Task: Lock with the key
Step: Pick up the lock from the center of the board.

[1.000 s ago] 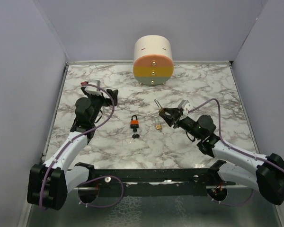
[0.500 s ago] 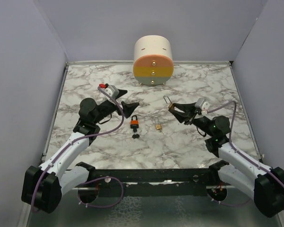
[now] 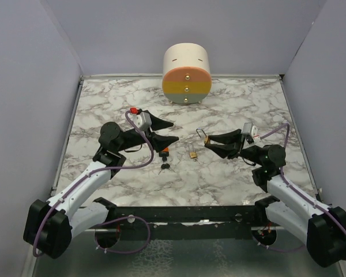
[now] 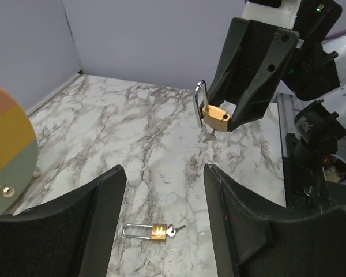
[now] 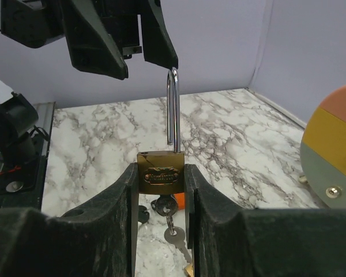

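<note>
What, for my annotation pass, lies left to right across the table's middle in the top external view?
The left gripper → loose brass padlock → held brass padlock, in the right gripper. The orange padlock is omitted: it overlaps the left gripper.

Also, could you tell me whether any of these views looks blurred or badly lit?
Top external: evenly lit, sharp, faint shadows on the table. Left wrist: left pincer dark and slightly soft, held padlock crisp, glint on its shackle. Right wrist: right pincer soft, padlock sharp.

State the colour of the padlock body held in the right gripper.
Brass gold padlock, with a silver shackle; the right wrist view shows it best.
</note>
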